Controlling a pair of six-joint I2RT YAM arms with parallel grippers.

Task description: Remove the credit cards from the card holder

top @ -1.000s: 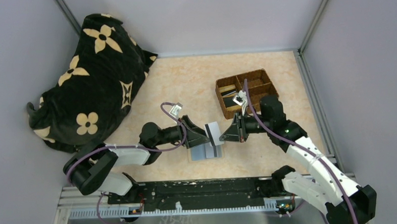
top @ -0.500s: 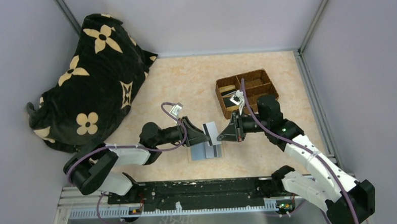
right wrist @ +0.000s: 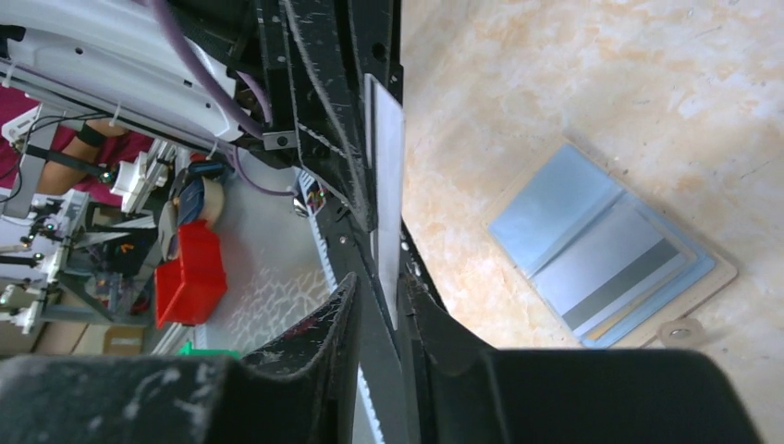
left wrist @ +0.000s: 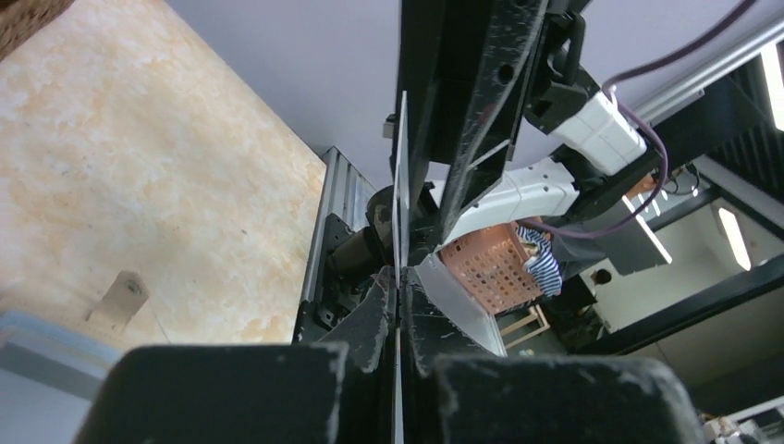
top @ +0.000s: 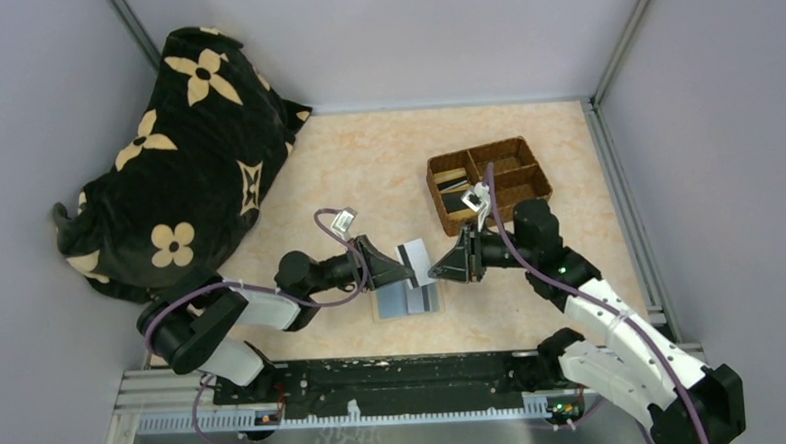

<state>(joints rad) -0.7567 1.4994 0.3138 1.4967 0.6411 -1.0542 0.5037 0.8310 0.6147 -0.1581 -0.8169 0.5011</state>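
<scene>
Nearest you, the holder (top: pixel 393 304) lies open on the table (top: pixel 366 163), blue-grey faces up, with a striped card (top: pixel 427 299) in its right half. Just beyond it, your left gripper (top: pixel 404 271) is clamped on a pale card (top: pixel 416 255), lifted off the table. Your right gripper (top: pixel 433 273) faces it, fingers (right wrist: pixel 337 324) flanking the pale card's free end; you cannot tell whether they pinch it. Farther back stands the tray (top: pixel 511 145), and far left the bag (top: pixel 185 141).
</scene>
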